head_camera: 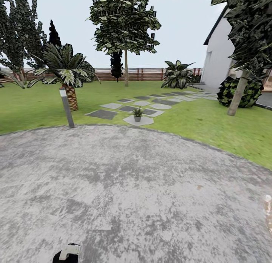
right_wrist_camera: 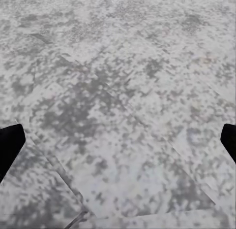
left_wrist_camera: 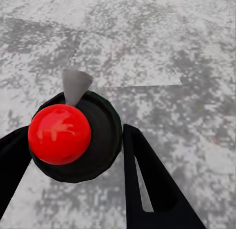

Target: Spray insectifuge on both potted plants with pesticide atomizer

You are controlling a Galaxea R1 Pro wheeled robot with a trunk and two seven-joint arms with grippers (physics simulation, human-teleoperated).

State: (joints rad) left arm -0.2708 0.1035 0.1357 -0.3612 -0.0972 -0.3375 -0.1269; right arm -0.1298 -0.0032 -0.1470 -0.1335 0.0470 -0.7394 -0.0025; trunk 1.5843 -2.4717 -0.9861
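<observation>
A round patio (head_camera: pixel 143 187) of mottled grey stone is seen from the head camera, ringed by lawn (head_camera: pixel 211 123) and a brown slatted fence (head_camera: pixel 147 74). One small potted plant (head_camera: pixel 137 114) is set on a pale stepping stone (head_camera: pixel 138 120) beyond the patio's far edge, near a palm (head_camera: pixel 68 72) and a grey post (head_camera: pixel 66 106).

At the frame's bottom edge, the pesticide atomizer (head_camera: pixel 66 253) is glimpsed as a dark body with a whitish head. In the left wrist view it is shown from above: a glossy red cap and grey nozzle on a round dark bottle (left_wrist_camera: pixel 73 135), gripped between the black fingers (left_wrist_camera: pixel 152 184) of the left gripper (left_wrist_camera: pixel 73 155), held low over the stone.

The right gripper (right_wrist_camera: pixel 118 140) is pointed down at the paving, its finger tips (right_wrist_camera: pixel 9 143) spread wide at opposite frame edges.
</observation>
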